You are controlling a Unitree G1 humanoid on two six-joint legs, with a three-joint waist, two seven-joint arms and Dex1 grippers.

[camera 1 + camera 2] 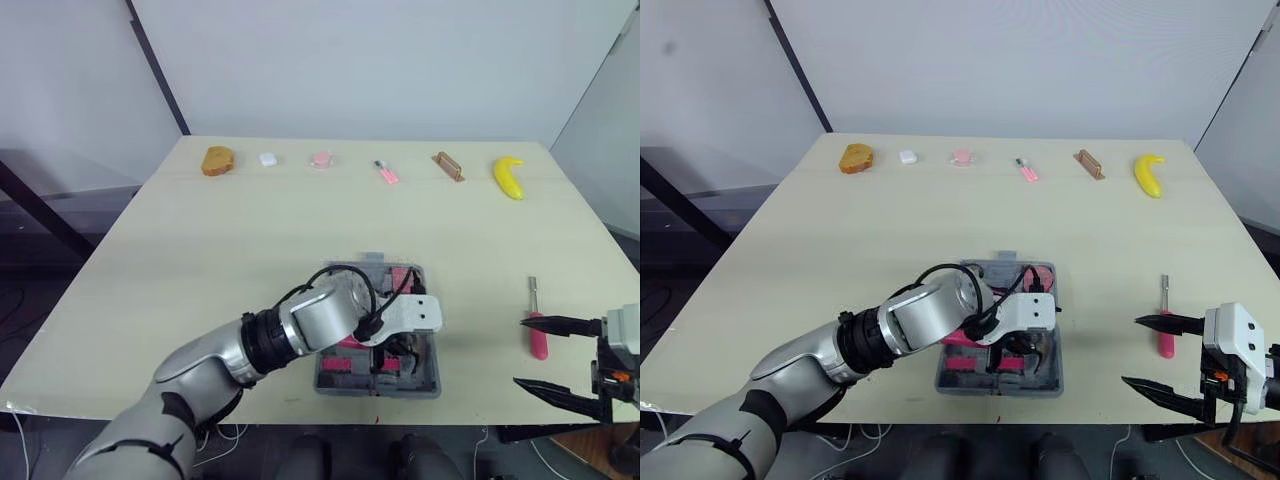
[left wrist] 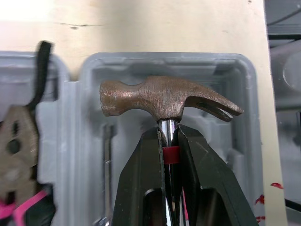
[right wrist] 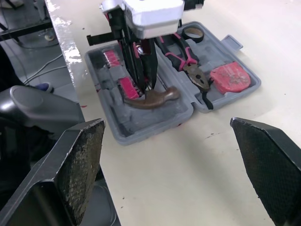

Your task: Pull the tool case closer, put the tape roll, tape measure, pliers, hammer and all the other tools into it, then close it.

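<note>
The grey tool case [image 1: 427,384] lies open near the table's front edge. My left gripper [image 2: 168,134] is shut on the neck of a hammer [image 2: 160,96], just below its rusty brown head. It holds the head low over the case's moulded front half [image 3: 113,117]. The other half holds pink-handled pliers [image 3: 188,61], a red tape measure [image 3: 229,77] and a black tape roll [image 3: 193,33]. A pink-handled screwdriver [image 1: 537,325] lies on the table right of the case. My right gripper [image 1: 520,352] stands open beside the screwdriver, with nothing between its fingers.
Along the far edge lie a brown bun-like piece [image 1: 217,160], a small white item [image 1: 267,158], two small pink items [image 1: 321,159], a brown block [image 1: 448,166] and a banana [image 1: 509,177]. The table's front edge runs just in front of the case.
</note>
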